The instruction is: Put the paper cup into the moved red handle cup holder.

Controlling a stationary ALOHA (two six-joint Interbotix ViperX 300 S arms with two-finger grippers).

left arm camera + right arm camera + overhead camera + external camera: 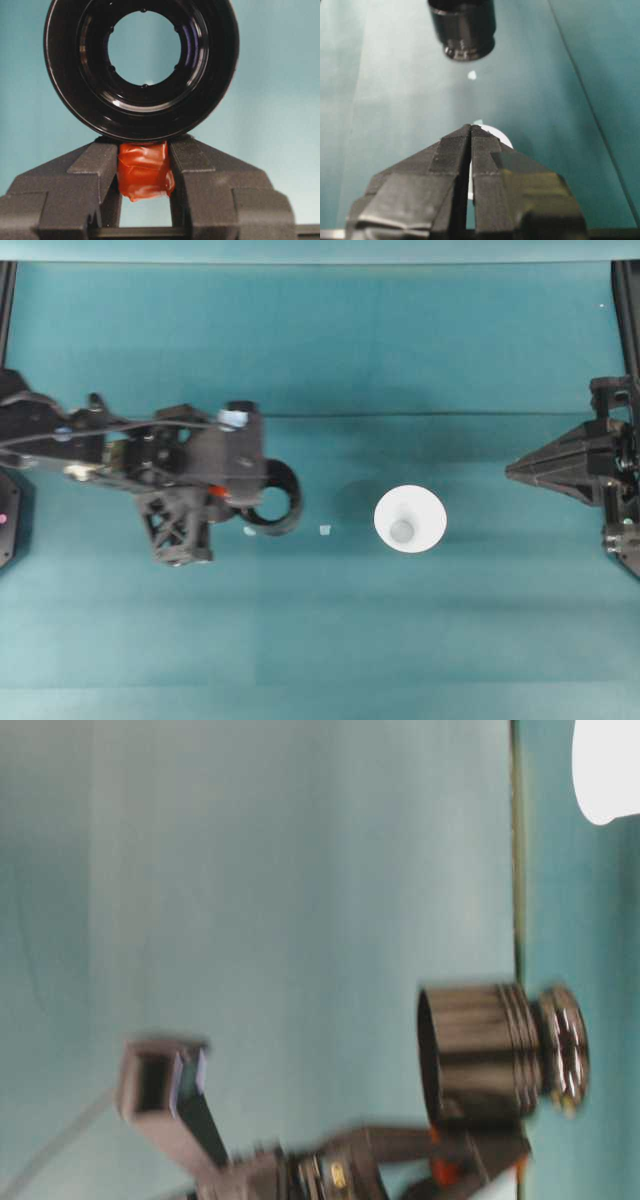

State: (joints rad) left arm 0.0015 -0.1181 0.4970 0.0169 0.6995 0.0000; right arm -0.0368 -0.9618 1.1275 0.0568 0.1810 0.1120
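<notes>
Jaws of the left gripper are clamped on the red handle of the black cup holder, which juts out just past the fingertips with its open mouth facing the wrist camera. From above, the holder is held left of centre above the teal table, and the white paper cup stands upright, well apart to its right. The right gripper is pressed shut on nothing at the right edge, the cup between it and the holder.

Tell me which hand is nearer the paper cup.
Right. The right hand sits shut, apart from the cup; the left hand, gripping the holder, is farther.
</notes>
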